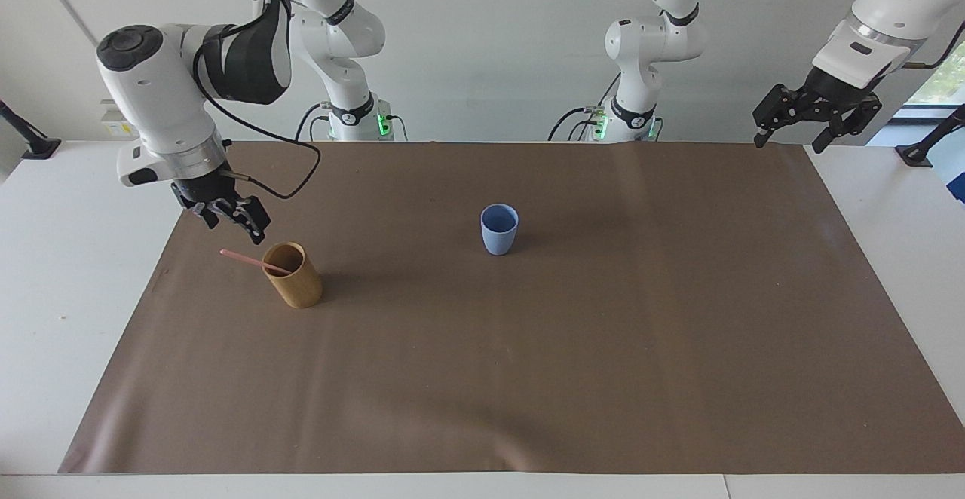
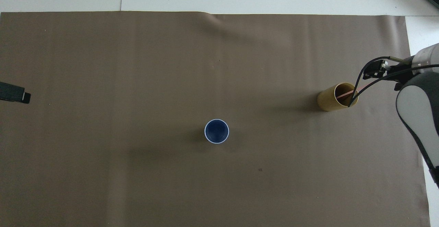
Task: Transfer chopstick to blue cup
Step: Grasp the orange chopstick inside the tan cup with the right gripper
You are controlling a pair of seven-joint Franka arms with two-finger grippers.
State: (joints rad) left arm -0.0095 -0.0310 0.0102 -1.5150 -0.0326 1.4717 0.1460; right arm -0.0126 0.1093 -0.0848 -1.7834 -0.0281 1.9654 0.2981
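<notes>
Chopstick [image 1: 245, 258] leaned in tan cup [image 1: 293, 274], top end sticking out past the rim. Right gripper [image 1: 235, 220] hung just above it, jaws open; left gripper [image 1: 801, 127] waited, open. You needed to centre jaws on exposed end, close, lift w/o tipping cup, then carry to blue cup [image 1: 499, 228].

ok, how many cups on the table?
2. The blue cup stands mid-mat. The tan cup stands toward the right arm's end, farther from the robots, with the chopstick leaning out of it. None seem hidden.
</notes>
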